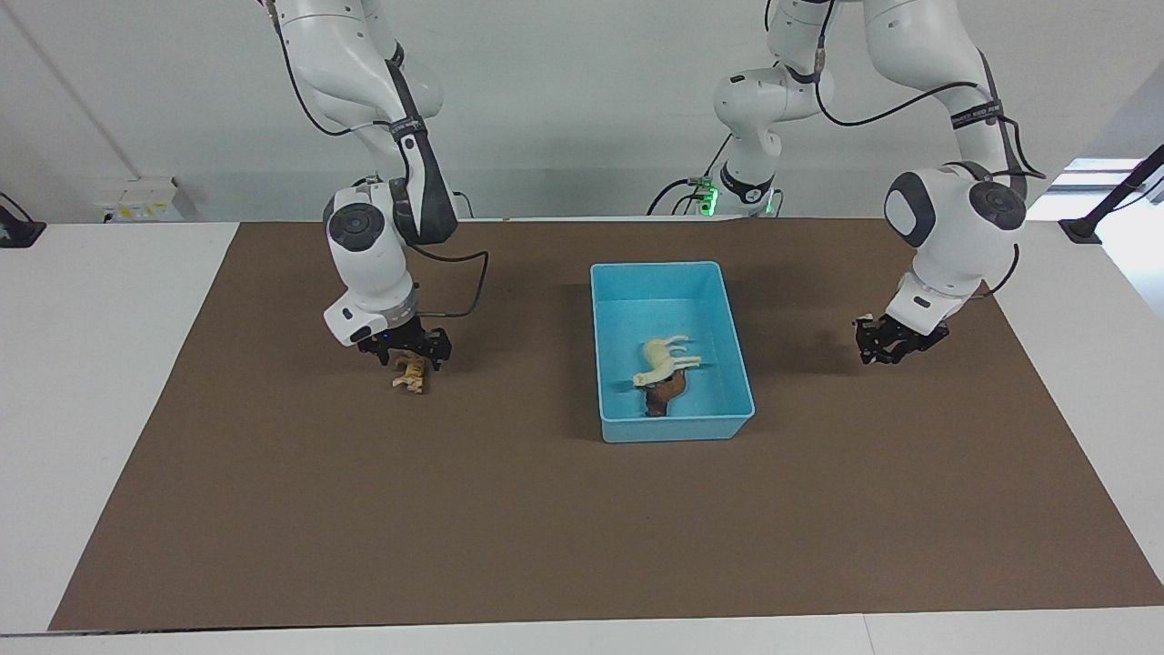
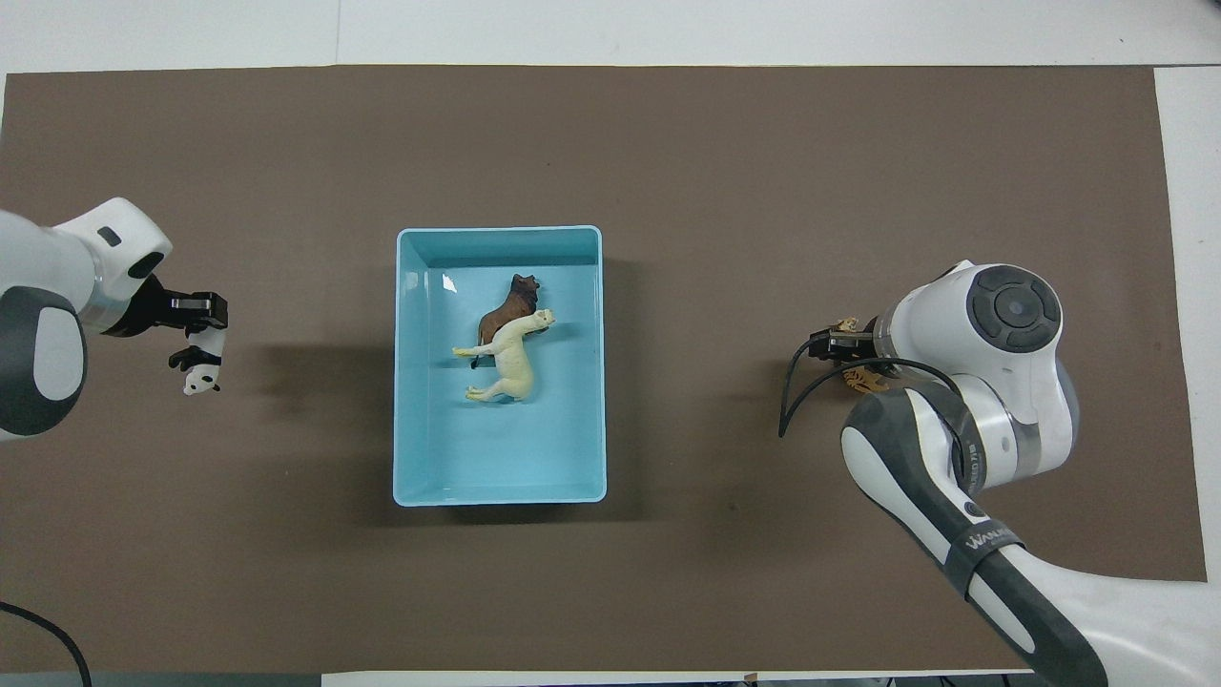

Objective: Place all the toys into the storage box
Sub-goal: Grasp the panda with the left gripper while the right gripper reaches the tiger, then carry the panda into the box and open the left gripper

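- The left gripper [image 2: 196, 334] is at the left arm's end of the tabletop [image 2: 715, 143], which a brown mat covers. It pinches the small black-and-white plastic panda figurine [image 2: 202, 372], and the panda hangs head down from its fingers. In the facing view this gripper [image 1: 887, 347] seems to be a little above the mat.
- The light blue rectangular plastic storage box [image 2: 405, 382] stands in the middle, between the two arms. The cream-yellow plastic horse [image 2: 510, 363] and the brown dark-maned plastic lion [image 2: 506, 307] already lie inside, touching each other.
- The right gripper [image 1: 407, 350] is at the right arm's end, open over the orange striped plastic tiger [image 1: 411, 373]. The tiger looks to be at the mat or just above it; I cannot tell which.
- I judge that half of the task is done, and the step in hand is picking up the last two toys.
- Next, each arm needs to lift its toy above the low rim, carry it over the box and open there. The arms should go one after the other, so they do not meet over the box.
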